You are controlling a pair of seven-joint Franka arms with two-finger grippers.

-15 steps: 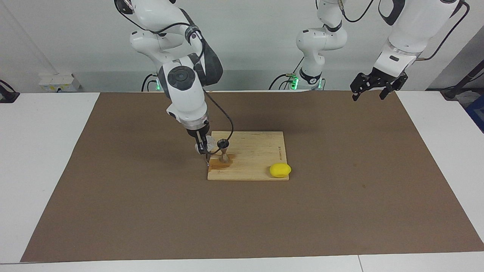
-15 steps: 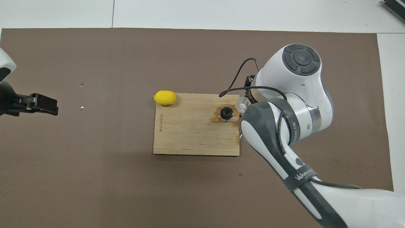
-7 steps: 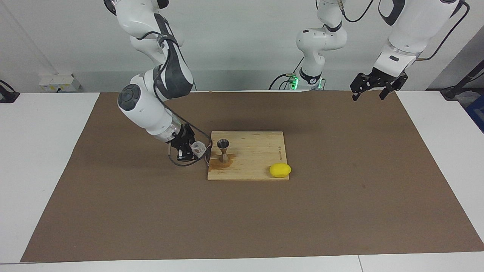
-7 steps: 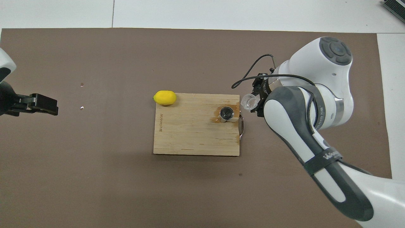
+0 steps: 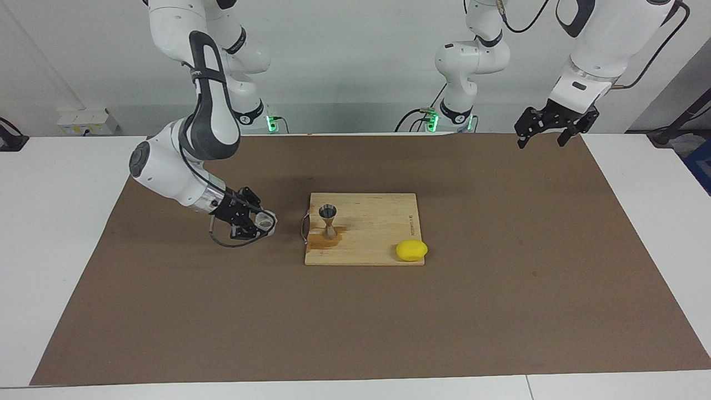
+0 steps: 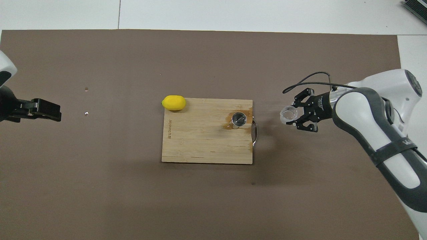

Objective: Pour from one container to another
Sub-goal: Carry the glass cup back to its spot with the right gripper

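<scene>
The steel jigger (image 5: 328, 220) stands upright on the wooden cutting board (image 5: 377, 233), near the board's edge toward the right arm's end; it also shows in the overhead view (image 6: 239, 119). A wet brown stain surrounds its base. My right gripper (image 5: 262, 223) is shut on the clear glass cup (image 5: 267, 220) and holds it low over the brown mat, off the board, beside its metal handle. In the overhead view the right gripper (image 6: 291, 115) and the cup (image 6: 287, 113) are apart from the jigger. My left gripper (image 5: 541, 143) waits open and empty, raised over the mat's corner.
A yellow lemon (image 5: 411, 250) lies at the board's corner toward the left arm's end, farther from the robots than the jigger. The board (image 6: 200, 140) has a metal handle (image 6: 255, 131). A brown mat (image 5: 500, 278) covers the table.
My right gripper has carried the cup away from the jigger's rim, off the board toward the right arm's end, and lowered it. The left arm has not moved.
</scene>
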